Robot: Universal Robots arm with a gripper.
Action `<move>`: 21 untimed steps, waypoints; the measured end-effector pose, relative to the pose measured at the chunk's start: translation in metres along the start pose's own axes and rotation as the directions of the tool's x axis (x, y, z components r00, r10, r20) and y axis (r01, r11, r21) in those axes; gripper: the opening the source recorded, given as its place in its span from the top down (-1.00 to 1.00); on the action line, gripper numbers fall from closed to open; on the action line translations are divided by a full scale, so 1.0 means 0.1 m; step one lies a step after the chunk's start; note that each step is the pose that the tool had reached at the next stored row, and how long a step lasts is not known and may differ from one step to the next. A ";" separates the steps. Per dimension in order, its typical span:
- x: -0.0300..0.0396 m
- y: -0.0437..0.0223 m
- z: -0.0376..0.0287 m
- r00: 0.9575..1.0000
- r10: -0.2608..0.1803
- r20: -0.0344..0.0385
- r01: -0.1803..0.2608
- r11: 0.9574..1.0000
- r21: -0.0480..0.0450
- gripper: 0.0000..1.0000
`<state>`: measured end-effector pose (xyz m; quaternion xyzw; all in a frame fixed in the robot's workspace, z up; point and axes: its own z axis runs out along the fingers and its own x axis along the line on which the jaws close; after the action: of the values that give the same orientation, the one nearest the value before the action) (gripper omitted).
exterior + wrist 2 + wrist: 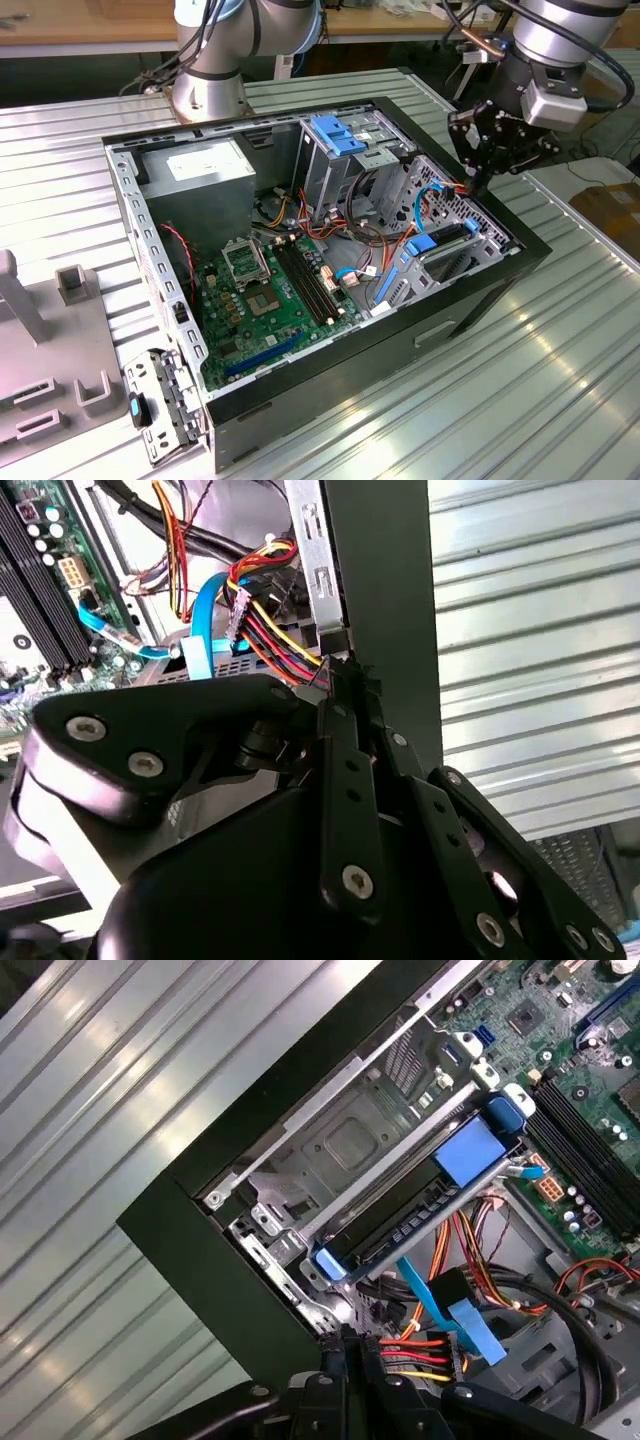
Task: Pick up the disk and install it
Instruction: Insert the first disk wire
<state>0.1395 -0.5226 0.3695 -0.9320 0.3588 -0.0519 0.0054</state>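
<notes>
Blue-framed disk [400, 1212] sat slotted in the bay at one corner of the computer case [420, 335]. The clenched claw [479, 186] hovered over that corner. Seating it well probably meant pushing squarely, clear of the cables [412, 1355].

Through the exterior view, my gripper [478, 186] looks matt black, and the second wrist view shows bright bare-metal screw heads on its links. Just beside it, the case wall [200, 1250] is smooth matt black outside and dull silver sheet metal inside. Near it, the disk [410, 1215] shows a dark edge in a glossy blue plastic frame. The wires [420, 1352] closest to the gripper have smooth red, yellow and black plastic sheathing. Further out, the table [560, 340] is ribbed metal with a bright sheen.
</notes>
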 end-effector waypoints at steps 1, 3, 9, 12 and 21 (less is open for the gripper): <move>0.000 0.000 0.002 1.000 0.031 -0.001 -0.031 1.000 -0.003 0.66; 0.000 0.000 0.002 0.996 0.090 -0.005 -0.090 0.996 -0.008 0.66; 0.000 0.000 0.002 0.969 0.248 -0.013 -0.249 0.968 -0.024 0.66; 0.000 0.000 0.003 0.953 0.302 -0.016 -0.302 0.953 -0.029 0.66; -0.001 0.001 0.015 0.877 0.479 -0.032 -0.480 0.876 -0.043 0.66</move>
<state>0.1395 -0.5226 0.3680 -0.8135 0.5793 -0.0493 -0.0086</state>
